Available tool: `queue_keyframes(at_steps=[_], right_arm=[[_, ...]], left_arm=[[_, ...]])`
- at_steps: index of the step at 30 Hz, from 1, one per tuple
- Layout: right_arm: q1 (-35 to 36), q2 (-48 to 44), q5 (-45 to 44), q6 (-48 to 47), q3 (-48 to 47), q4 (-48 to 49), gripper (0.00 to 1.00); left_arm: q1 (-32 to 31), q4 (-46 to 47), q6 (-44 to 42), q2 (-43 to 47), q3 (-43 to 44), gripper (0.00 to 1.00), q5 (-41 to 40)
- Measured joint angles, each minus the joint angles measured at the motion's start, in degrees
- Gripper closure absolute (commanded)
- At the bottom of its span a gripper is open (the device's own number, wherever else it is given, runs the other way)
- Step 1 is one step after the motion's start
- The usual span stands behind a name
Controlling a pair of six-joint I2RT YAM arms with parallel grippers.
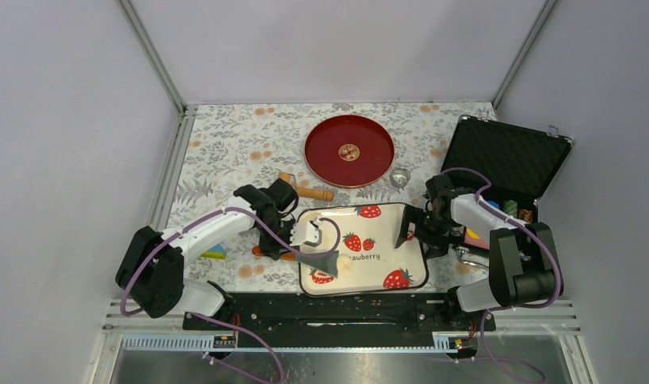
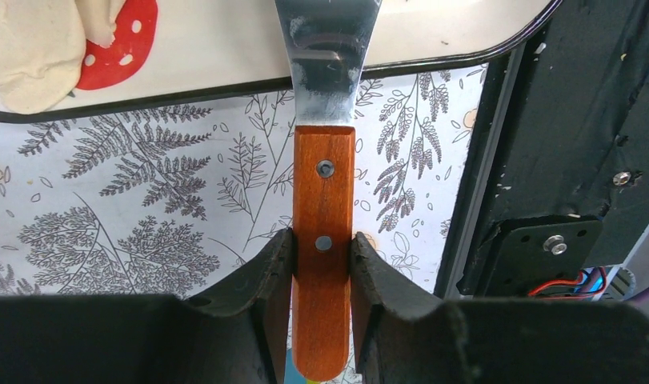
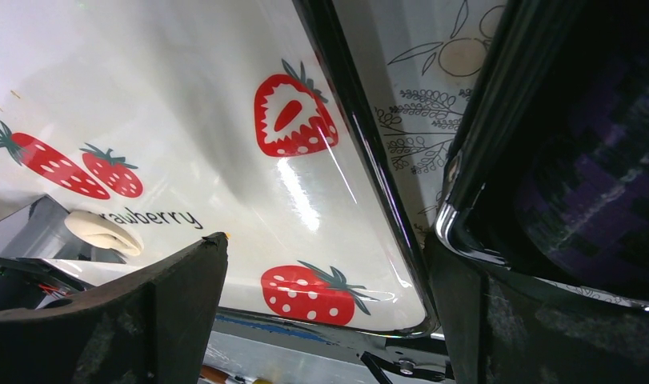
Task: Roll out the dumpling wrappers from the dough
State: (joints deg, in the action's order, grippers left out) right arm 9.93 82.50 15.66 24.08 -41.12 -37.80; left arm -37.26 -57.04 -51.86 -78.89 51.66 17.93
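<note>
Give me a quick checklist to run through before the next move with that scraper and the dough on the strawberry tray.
1. Grip: left tool shut on the scraper at its wooden handle: ok.
2. Scraper blade reaches over the strawberry tray: ok.
3. The dough lies on the tray: ok.
4. Blade touching the dough: cannot tell.
5. The right tool open and empty by the tray's right edge: ok.
6. Any wrapper rolled out: not ok, none visible.

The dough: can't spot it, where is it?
In the top view the dough lies on the strawberry tray, near-left part, beside the blade of the scraper.
</note>
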Motion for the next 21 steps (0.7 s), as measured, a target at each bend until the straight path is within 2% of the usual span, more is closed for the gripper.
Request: queue_keyframes(at_steps=[9, 21], right_arm=[[-0.22, -0.13, 0.17, 0.17, 0.17, 0.17, 0.01], [-0.2, -0.13, 2.12, 0.66, 0.5, 0.44, 0.01]], left_arm=[[0.0, 0.15, 1.49, -2.32, 1.2, 1.0, 0.74], [-0.13, -0.22, 0.37, -0.13, 1.27, 1.0, -2.27]])
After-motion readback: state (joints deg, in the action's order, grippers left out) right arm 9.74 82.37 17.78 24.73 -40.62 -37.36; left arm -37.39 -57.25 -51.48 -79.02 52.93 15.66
